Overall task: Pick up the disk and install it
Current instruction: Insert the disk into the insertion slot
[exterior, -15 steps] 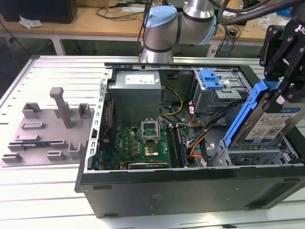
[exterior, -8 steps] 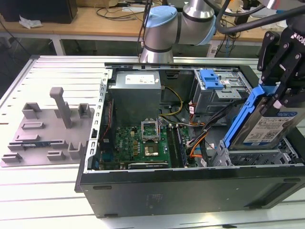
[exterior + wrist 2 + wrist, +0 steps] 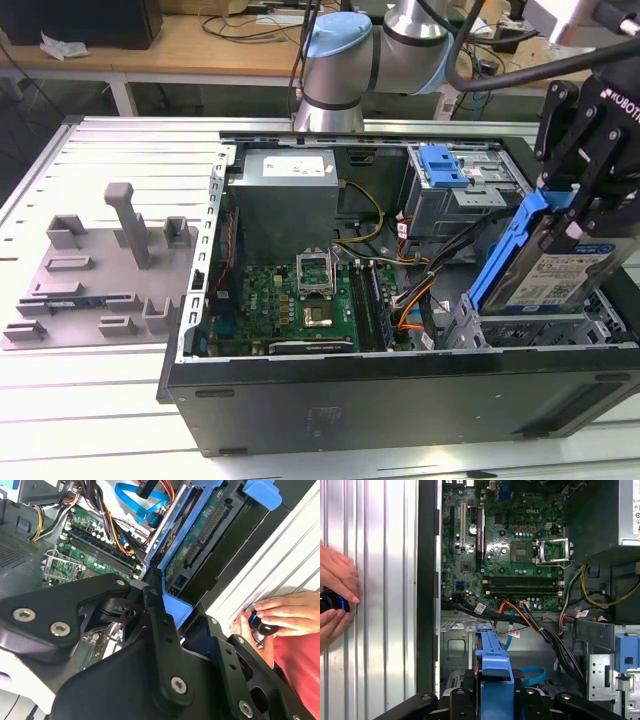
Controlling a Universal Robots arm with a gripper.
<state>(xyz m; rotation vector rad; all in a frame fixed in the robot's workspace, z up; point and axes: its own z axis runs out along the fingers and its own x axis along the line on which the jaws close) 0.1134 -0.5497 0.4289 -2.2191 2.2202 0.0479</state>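
Observation:
The disk (image 3: 560,275), silver with a white-and-blue label and a blue carrier bracket, hangs tilted on edge over the metal drive cage (image 3: 530,332) at the exterior view's right end of the open computer case (image 3: 400,400). My gripper (image 3: 566,205) is shut on the top of its blue bracket. In the second wrist view the disk (image 3: 200,545) shows its green circuit side, clamped between black fingers (image 3: 157,625). The first wrist view looks down the blue bracket (image 3: 495,662), with the gripper (image 3: 495,692) around it and the cage floor below.
Inside the case are the motherboard (image 3: 300,295), a grey power-supply box (image 3: 285,195), bundled cables (image 3: 415,290) and a blue latch (image 3: 443,165). A grey fixture plate (image 3: 100,270) lies on the exterior view's left. A person's hand (image 3: 290,612) holds a small black knob beside the case.

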